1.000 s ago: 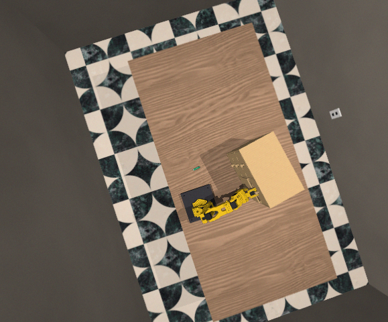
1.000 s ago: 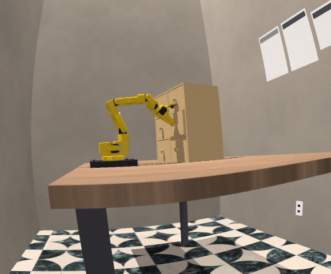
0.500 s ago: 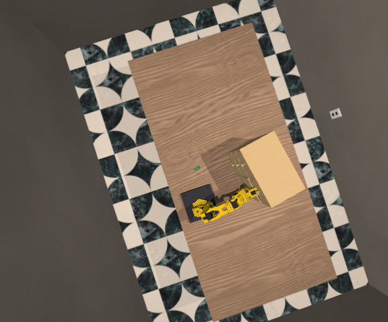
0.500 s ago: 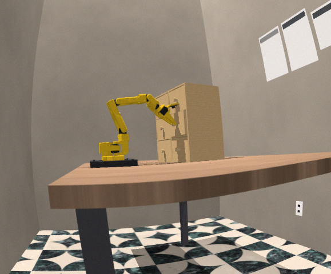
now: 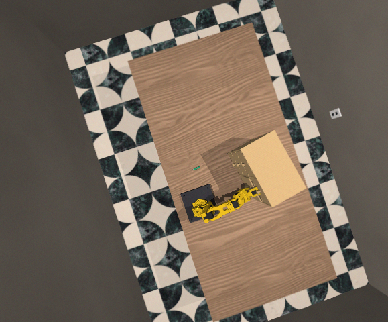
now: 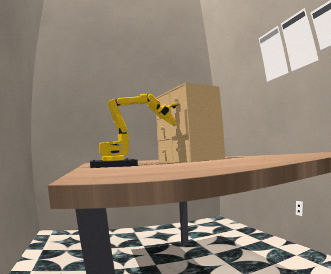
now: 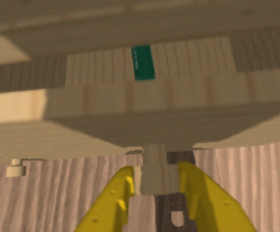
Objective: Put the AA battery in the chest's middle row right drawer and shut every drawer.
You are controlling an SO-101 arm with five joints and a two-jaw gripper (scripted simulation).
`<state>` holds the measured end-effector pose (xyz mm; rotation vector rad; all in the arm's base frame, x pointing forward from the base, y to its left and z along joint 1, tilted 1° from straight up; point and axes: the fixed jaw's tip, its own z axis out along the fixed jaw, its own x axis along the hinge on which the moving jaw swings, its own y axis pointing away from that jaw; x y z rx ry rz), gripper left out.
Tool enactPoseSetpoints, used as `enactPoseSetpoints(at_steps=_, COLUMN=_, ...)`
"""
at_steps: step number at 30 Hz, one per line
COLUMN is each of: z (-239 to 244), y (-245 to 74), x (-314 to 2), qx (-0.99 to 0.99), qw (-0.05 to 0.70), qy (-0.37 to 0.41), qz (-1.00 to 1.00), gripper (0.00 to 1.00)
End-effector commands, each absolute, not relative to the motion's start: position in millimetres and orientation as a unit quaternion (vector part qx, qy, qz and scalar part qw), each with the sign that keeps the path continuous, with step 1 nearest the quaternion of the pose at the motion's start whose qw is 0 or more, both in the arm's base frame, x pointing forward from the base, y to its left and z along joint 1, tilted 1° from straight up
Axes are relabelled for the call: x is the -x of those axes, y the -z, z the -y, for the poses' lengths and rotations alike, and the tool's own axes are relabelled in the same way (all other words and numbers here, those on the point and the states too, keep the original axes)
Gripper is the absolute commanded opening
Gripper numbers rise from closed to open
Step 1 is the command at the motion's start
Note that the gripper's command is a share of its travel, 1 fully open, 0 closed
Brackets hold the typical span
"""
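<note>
The light wooden chest stands on the table, its drawer fronts facing my arm; it also shows in the exterior view. My gripper is shut on the knob of a right-hand drawer that stands a little way out. In the wrist view a green cylinder, the AA battery, lies inside this drawer, partly under the chest's edge. In the side view the gripper is at the chest's upper right front. I cannot tell the row for sure.
A small green object lies on the table left of the chest, apart from it. My arm's black base plate sits near the table's left edge. The other drawers look shut, and a lower knob shows at the left.
</note>
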<state>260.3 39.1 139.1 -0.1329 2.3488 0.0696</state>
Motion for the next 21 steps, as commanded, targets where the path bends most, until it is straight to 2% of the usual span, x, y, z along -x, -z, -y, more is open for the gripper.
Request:
enactPoseSetpoints(at_steps=1, z=-39.1, y=-138.7, x=-268.6, qx=0.053, qw=0.387, qy=-0.023, qz=-0.92, gripper=0.0)
enactPoseSetpoints(at_steps=21, z=-39.9, y=-138.6, x=-273.8, qx=0.054, qw=0.387, qy=-0.023, qz=-0.92, gripper=0.0)
